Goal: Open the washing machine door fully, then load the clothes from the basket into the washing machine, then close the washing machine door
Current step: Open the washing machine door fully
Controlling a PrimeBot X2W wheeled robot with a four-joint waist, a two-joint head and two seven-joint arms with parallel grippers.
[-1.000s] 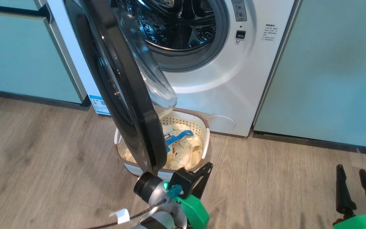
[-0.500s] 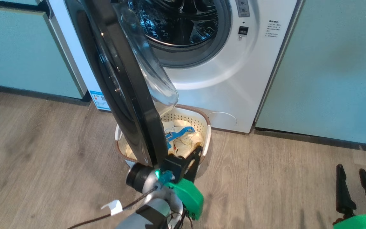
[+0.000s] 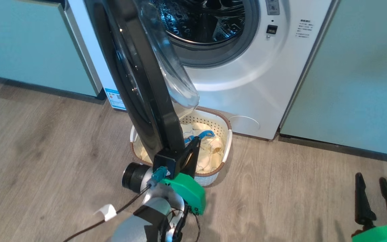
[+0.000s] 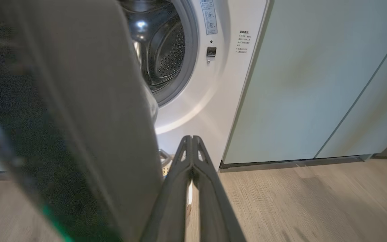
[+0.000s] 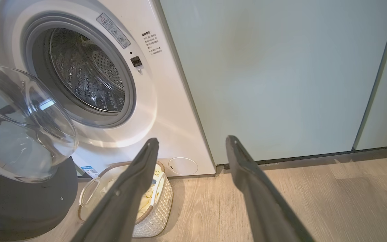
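- Washer (image 3: 247,84) sits between pale green cabinets (image 3: 364,67), on a wood floor (image 3: 45,151).
- Washer door (image 3: 149,87) is swung out on its left-side hinge and seen nearly edge-on from the head cam. The black rim runs from top centre down toward the basket.
- Glass bowl (image 3: 176,77) bulges off the door's inner face toward the opening. Right wrist cam shows it well clear of the grey gasket.
- Steel drum (image 3: 207,20) is exposed; no laundry seen in the visible part.
- Basket (image 3: 213,123) is on the floor just in front of the washer, below the opening. Door's lower edge hangs over its left half and hides that part.
- Clothes (image 3: 210,148) are in the basket: cream pile w/ a blue strip on top.
- Left gripper (image 3: 197,141) has its jaws pressed together w/ nothing between them. It sits right at the door's bottom edge on the glass side, fingers pointing over the basket.
- Left wrist cam: door rim is a blurred slab just beside the closed fingers (image 4: 185,158). Can't tell if there's contact.
- Right gripper (image 3: 371,178) has its jaws spread wide and empty. It is low at the right, over bare floor, well apart from door and basket.
- Blue sticker (image 3: 115,99) is low on the washer front, left of the door.
- Cable w/ white tag (image 3: 105,212) trails off the left arm.
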